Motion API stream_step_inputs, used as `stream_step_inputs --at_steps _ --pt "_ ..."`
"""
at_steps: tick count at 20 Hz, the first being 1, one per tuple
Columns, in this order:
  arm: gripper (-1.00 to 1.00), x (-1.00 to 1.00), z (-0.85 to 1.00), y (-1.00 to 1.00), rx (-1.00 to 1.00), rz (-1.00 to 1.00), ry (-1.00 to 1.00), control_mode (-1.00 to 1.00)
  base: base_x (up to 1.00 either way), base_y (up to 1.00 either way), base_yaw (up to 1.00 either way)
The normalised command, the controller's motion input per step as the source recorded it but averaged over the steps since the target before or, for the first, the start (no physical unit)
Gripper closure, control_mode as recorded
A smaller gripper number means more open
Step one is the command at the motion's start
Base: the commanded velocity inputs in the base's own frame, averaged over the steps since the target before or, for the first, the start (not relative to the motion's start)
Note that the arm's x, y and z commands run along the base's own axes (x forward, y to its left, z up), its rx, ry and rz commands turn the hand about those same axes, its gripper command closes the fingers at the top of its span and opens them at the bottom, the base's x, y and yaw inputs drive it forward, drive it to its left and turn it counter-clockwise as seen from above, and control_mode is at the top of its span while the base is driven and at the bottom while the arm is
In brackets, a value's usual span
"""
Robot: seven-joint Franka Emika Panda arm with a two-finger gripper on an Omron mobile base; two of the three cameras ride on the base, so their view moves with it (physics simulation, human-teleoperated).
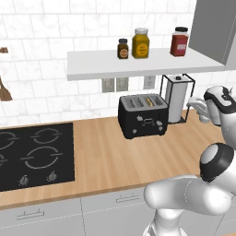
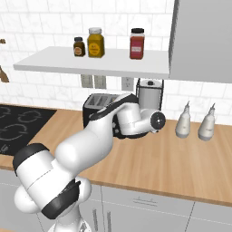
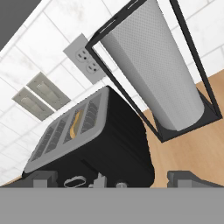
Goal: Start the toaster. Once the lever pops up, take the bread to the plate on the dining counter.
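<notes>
The black four-slot toaster [image 1: 143, 116] stands on the wood worktop against the tiled wall. A tan slice of bread [image 1: 148, 100] sits in one of its right-hand slots, seen as an orange strip [image 3: 76, 123] in the hand view. My gripper [image 1: 197, 110] hovers to the right of the toaster, in front of the paper towel stand and apart from both. It is open, its fingertips [image 3: 42, 179] spread wide with nothing held. In the right base view my arm covers most of the toaster [image 2: 96, 103]. The plate and the dining counter are out of view.
A paper towel roll [image 1: 177, 97] in a black wire frame stands just right of the toaster. Above is a white shelf [image 1: 92, 67] with three jars. A black cooktop [image 1: 32, 154] lies left. Two white bottles [image 2: 183, 121] stand far right under a grey cabinet [image 2: 204, 36].
</notes>
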Motion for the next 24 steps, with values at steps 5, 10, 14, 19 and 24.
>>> stream_step_inputs --at_steps 5,10,14,19,24 --pt "-1.00 0.00 0.00 0.00 0.00 0.00 0.00 -1.00 0.00 0.00 0.00" --pt "-1.00 0.00 0.00 0.00 0.00 0.00 0.00 -1.00 0.00 0.00 0.00" --pt "-1.00 0.00 0.00 0.00 0.00 0.00 0.00 -1.00 0.00 0.00 0.00" --pt "-1.00 0.00 0.00 0.00 0.00 0.00 0.00 -1.00 0.00 0.00 0.00" --pt "-1.00 0.00 0.00 0.00 0.00 0.00 0.00 -1.00 0.00 0.00 0.00"
